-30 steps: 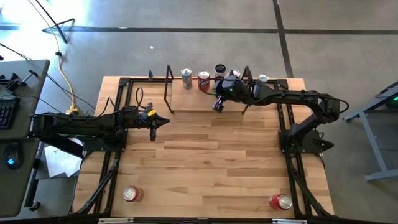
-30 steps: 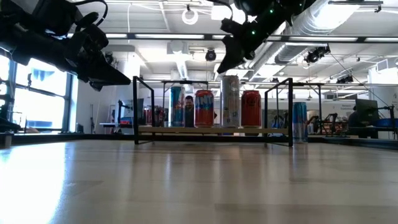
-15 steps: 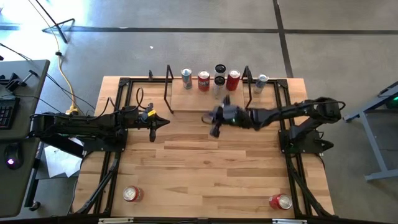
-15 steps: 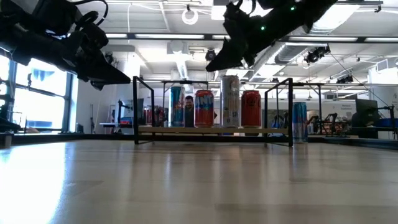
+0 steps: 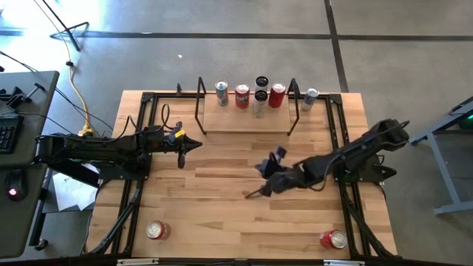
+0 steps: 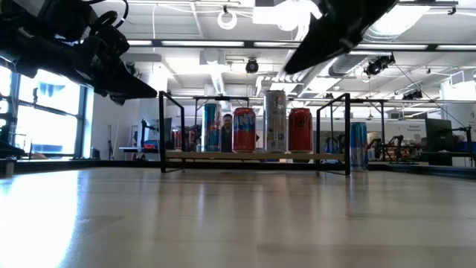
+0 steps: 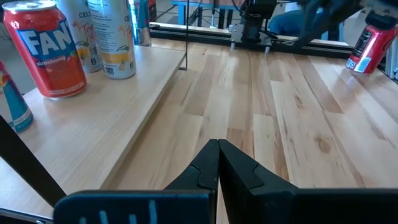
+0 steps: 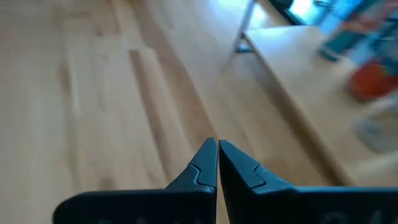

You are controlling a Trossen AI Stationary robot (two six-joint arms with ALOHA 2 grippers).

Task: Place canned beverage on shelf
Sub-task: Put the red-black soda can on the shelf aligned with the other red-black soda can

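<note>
The shelf, a low light-wood plank with black rod frames, stands at the table's far middle. Several upright cans stand in a row on it, also plain in the low view. One more upright can stands on the table just right of the shelf. My right gripper hangs shut and empty over the table's middle, well in front of the shelf. My left gripper is shut and empty at the left, near the shelf's left end, its tips pointing across the table.
Two red cans stand on the table near its front edge, one at the left and one at the right. Black frame rails run along both table sides. The open wood between the shelf and the front cans is free.
My right gripper has swung away from above the shelf's cans toward the table's near edge, sinking a little and turning about its wrist, shut and empty all the while. The cans on the shelf stand as before.
</note>
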